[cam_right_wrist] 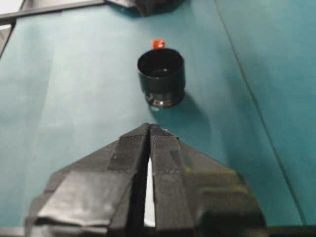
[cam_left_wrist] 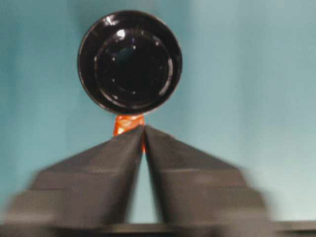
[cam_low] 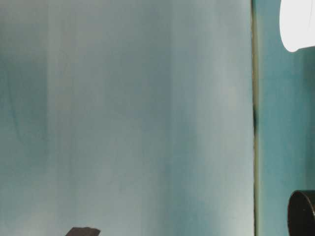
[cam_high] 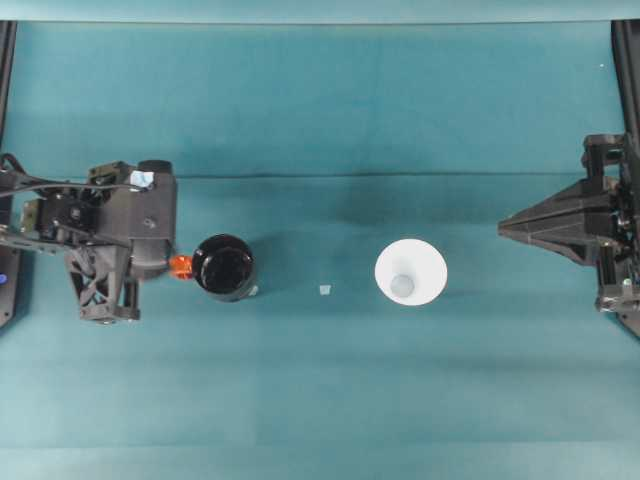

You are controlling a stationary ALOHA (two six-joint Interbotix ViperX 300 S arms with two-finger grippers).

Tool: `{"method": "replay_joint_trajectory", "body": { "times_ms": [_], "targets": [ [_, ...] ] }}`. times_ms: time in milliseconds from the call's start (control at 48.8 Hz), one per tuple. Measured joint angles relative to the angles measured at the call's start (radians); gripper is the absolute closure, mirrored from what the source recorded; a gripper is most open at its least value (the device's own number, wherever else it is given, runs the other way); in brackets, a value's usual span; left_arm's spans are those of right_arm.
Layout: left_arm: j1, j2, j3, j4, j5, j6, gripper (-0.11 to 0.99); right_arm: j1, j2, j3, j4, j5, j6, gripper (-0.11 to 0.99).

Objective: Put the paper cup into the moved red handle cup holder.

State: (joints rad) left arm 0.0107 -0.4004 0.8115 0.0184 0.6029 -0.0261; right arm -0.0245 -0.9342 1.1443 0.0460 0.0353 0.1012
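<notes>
Paper cup [cam_high: 411,271] stood upright on the teal surface [cam_high: 320,400], well apart from the red handle cup holder [cam_high: 224,266]. Left end effector [cam_left_wrist: 143,129] hovered above its orange handle; right end effector [cam_right_wrist: 149,129] was closed, empty.

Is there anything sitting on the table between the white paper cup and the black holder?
Only a tiny pale scrap lies on the cloth between the paper cup and the holder. It is flat and shouldn't block a lifted cup.
</notes>
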Motion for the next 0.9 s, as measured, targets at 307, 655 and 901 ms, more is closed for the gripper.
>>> {"method": "replay_joint_trajectory", "body": {
  "times_ms": [307,655,901],
  "targets": [
    [0.005,0.075,0.0,0.0,-0.002,0.002,-0.08,0.002,0.003,0.0,0.0,0.009,0.04,0.96],
    [0.009,0.184,0.003,0.0,-0.051,0.0,-0.08,0.0,0.003,0.0,0.0,0.032,0.052,0.96],
    [0.034,0.221,0.005,0.0,-0.074,0.006,-0.08,0.0,0.003,0.0,0.0,0.034,0.052,0.96]
  ]
}}
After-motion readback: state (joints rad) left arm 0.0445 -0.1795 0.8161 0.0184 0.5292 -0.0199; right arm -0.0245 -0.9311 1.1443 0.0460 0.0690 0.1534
